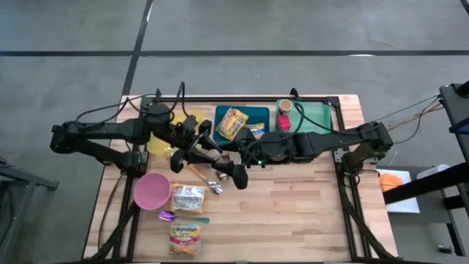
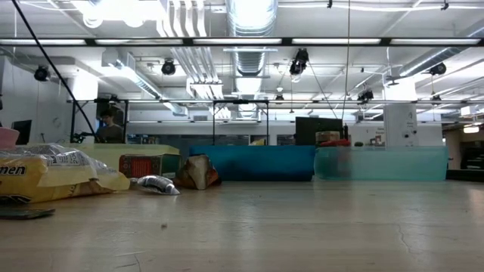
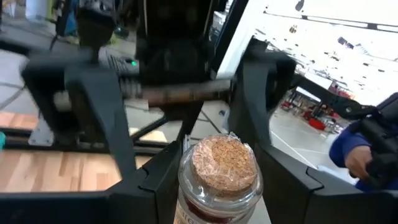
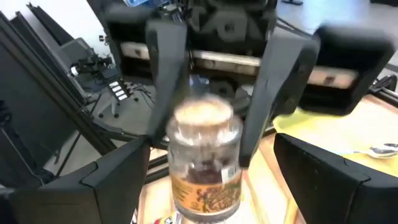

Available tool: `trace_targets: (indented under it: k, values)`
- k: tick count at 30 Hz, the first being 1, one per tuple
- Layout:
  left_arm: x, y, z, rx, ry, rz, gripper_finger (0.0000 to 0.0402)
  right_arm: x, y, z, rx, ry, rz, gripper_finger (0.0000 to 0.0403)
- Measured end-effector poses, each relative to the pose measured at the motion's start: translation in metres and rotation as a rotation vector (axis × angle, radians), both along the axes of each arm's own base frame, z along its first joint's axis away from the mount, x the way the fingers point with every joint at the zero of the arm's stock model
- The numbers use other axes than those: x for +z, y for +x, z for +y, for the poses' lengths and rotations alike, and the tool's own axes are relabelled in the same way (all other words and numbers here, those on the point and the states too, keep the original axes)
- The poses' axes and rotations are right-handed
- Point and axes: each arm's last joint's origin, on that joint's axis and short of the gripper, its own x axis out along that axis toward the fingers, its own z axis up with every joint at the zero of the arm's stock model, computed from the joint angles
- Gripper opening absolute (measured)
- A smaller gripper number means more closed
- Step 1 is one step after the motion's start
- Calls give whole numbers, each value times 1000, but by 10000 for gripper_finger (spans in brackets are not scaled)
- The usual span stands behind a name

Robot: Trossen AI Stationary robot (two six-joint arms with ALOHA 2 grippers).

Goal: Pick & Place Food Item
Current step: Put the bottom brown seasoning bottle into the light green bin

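A glass jar (image 3: 217,186) with a cork lid (image 3: 224,160) hangs high over the table's middle (image 1: 212,155). My left gripper (image 3: 221,202) is shut on it, reaching in level from the table's left (image 1: 196,147). My right gripper (image 4: 221,186) comes from the table's right (image 1: 226,165) and faces the left one. It is open, with one finger standing on either side of the jar (image 4: 204,162) and a gap at each. Neither gripper shows in the low view. My left gripper pinches the jar's glass body between its two fingers, just below the cork lid (image 3: 185,180). The fingers (image 4: 169,81) lie level, coming from the table's left. The jar stands upright, lid up, lifted clear of the table.
Below lie a pink bowl (image 1: 152,191), a snack packet (image 1: 188,198), a noodle pack (image 1: 185,238), a purple sweet (image 1: 167,215) and a spoon (image 1: 211,183). At the back are a yellow plate (image 1: 163,139), a blue tray (image 1: 258,114) with a chips bag (image 1: 233,122), and a green tray (image 1: 315,116).
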Motion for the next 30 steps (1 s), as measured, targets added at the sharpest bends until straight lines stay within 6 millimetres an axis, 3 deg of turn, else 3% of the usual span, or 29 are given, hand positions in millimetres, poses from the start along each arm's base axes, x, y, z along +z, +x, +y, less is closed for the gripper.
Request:
trace_targets:
  k: [6, 17, 21, 28, 30]
  values:
    - [3, 0, 0, 2, -1, -20, 178, -9, 9, 1, 17, 6, 11, 338]
    - [2, 0, 0, -14, -23, -3, 178, -6, 10, -1, 26, -17, -28, 334]
    - [2, 0, 0, -19, -23, 0, 178, -6, 11, -4, 19, -18, -28, 298]
    - [2, -1, 1, -11, -12, -10, 178, -6, 11, -5, 15, -3, -27, 195]
    - [2, -1, 1, -14, -14, -10, 178, -6, 11, -5, 17, -9, -25, 186]
